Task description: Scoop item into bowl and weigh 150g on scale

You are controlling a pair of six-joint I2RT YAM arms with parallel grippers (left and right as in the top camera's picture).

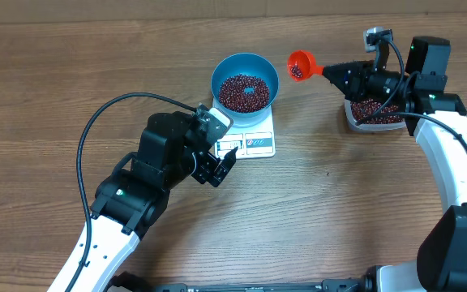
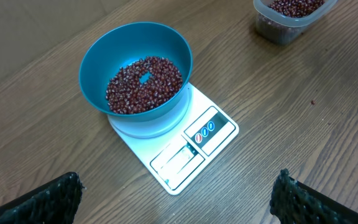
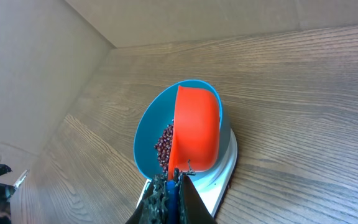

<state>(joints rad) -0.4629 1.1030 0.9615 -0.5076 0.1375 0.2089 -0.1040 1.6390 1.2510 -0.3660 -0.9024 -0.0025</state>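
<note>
**Beans in the bowl on the scale, scoop held beside it**

The blue bowl (image 1: 220, 73) is seen at the upper middle of the overhead frame. It is set on the white scale (image 1: 259, 142), and its bottom is covered by red-brown beans (image 1: 244, 92). The red scoop (image 1: 301, 65), with a few beans in its cup, is clamped by its blue handle in the closed right gripper (image 1: 335, 75). It is placed just right of the bowl's rim and left of the clear tub (image 1: 351, 120) of beans at the upper right. The left gripper (image 1: 220, 168) is held wide open near the frame's middle, at the scale's lower left corner.
</note>
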